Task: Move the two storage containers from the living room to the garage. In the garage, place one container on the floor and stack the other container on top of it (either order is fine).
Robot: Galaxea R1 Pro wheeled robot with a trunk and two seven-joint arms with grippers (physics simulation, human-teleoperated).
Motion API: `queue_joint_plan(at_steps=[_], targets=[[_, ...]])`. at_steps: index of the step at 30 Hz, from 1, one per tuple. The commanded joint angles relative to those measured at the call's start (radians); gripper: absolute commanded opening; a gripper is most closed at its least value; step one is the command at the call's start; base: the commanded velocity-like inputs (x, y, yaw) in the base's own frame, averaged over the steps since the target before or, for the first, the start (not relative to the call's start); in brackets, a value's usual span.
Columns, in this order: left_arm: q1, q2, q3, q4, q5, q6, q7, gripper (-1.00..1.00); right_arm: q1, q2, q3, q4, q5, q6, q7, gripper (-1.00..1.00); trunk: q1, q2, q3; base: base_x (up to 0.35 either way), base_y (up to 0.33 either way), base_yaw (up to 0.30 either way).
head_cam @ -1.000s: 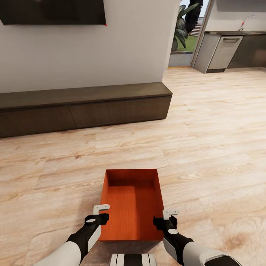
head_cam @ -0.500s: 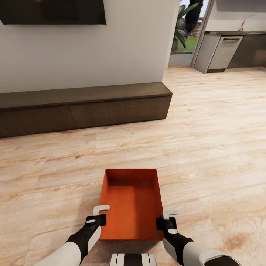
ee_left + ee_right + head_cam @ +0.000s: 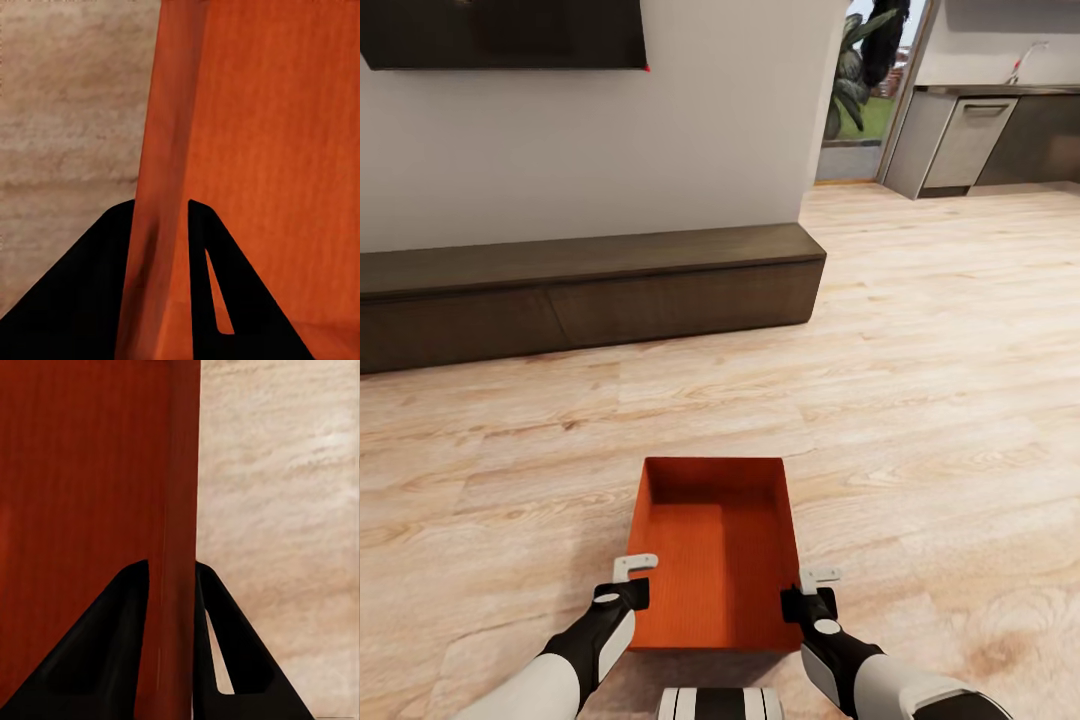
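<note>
Barely anything's shifted since a second ago: both the left gripper [image 3: 632,578] and right gripper [image 3: 810,590] still pinch the thin-walled orange-red rectangular bin [image 3: 715,555] by opposite side walls above the light wood plank floor [image 3: 920,400], probably light but flexy.

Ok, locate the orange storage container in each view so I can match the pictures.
Head view: storage container low centre, between both grippers.
Left wrist view: its side wall runs between the fingers, interior beyond.
Right wrist view: its opposite wall between the fingers.
Shared landmark: the light wood floor.
</note>
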Motion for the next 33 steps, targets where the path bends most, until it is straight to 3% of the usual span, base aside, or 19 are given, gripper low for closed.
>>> queue_joint_plan(at_steps=[1,33], targets=[[0.000,0.000,0.004,-0.002,-0.002,0.006,0.005,-1.00,-0.001,0.000,0.003,0.001,-0.013,-0.005,-0.004,-1.00,-0.004,0.007,0.003,0.000,0.000,0.000],[0.000,0.002,0.006,-0.003,0.001,0.006,-0.001,-1.00,-0.001,0.000,0.003,0.001,-0.013,-0.003,-0.005,-1.00,-0.127,0.231,0.103,0.000,0.000,0.000]])
